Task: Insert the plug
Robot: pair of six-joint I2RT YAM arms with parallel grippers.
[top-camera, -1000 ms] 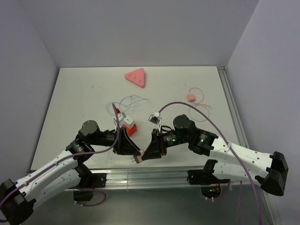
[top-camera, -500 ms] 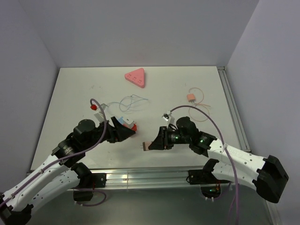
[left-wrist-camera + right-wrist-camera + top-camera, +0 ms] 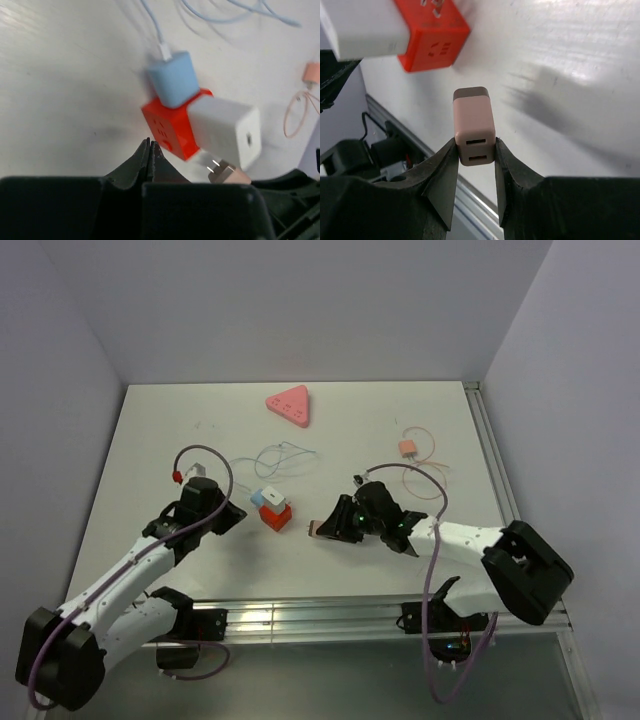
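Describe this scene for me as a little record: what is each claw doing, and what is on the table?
Left gripper: shut, holding nothing, close beside the red socket cube
Right gripper: shut on the pink charger, pointed toward the cube, not yet plugged in
Plugged into the cube: blue adapter, white adapter
Elsewhere on the table: pink triangular block, small orange plug on a looped cable
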